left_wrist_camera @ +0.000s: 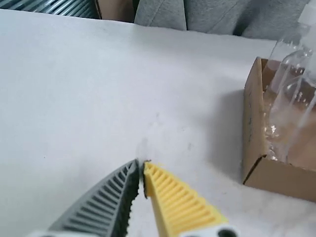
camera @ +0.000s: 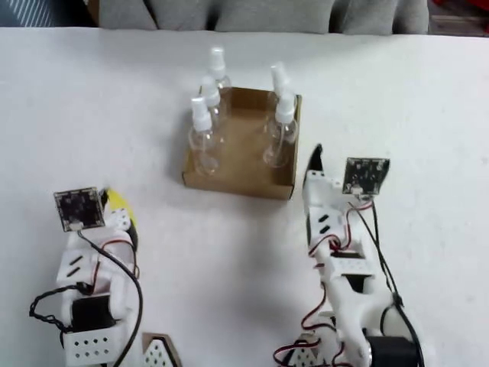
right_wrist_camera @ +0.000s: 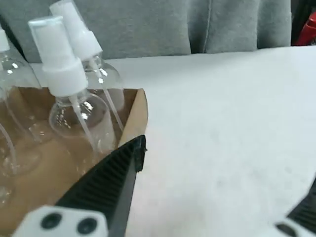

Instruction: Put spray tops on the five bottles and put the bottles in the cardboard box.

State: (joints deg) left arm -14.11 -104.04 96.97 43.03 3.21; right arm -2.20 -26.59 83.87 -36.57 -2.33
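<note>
While five bottles (camera: 205, 141), each with a spray top (camera: 200, 115), stand in the one cardboard box (camera: 237, 183) mid-table, the left gripper (left_wrist_camera: 142, 165) sits nearer, jaws pinched closed, with the right gripper (right_wrist_camera: 224, 168) spread apart. One white table (camera: 76, 99) under it all, grey cushions (camera: 267, 14) at the far edge.

We count five bottles (camera: 206, 145), each with a white spray top (camera: 200, 113), so five spray tops. Three bottles stand on the side far from the right claw (camera: 325, 170) and two stand nearer it. There is one cardboard box (camera: 237, 182). There are two claws, counting the left claw (left_wrist_camera: 141, 165).
</note>
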